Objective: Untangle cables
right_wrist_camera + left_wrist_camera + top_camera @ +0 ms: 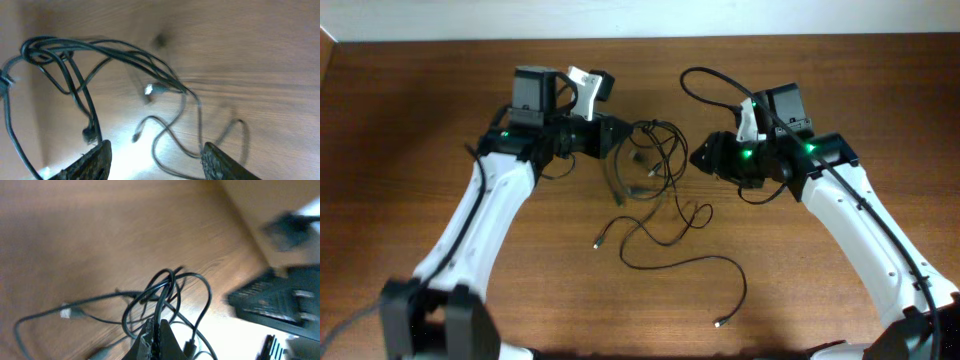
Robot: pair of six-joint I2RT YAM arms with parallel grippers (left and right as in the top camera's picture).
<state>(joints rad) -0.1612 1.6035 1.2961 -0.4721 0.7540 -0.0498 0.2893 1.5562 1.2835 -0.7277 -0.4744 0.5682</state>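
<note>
Cables point(655, 175), thin, black and limp, hang from the left pincer between the two arms. They look light enough to lift with no effort and soft enough to sag or slip through a loose grip, and a hard pull would probably tighten the knot (the small plug ends will likely snag on loops). Nearest the table's front edge a single loose strand curls away to a plug point(721, 322), free of the rest. A little farther in, a second plug point(597, 243) lies at the end of another tail. Those free ends look the best places to take hold, since a tail can be drawn back out through the bundle. Farther on hangs the tangle itself, several loops crossed over one another, between the pincers. The left pincer point(159, 332) is closed on a few strands at the tangle's left side, and the loops fan out from its tips. The right pincer point(155, 146) stands wide, gripping nothing. Strands stretch ahead of it and trail down between its fingers point(95, 162) onto the table, with one plug hanging just beside a finger.
</note>
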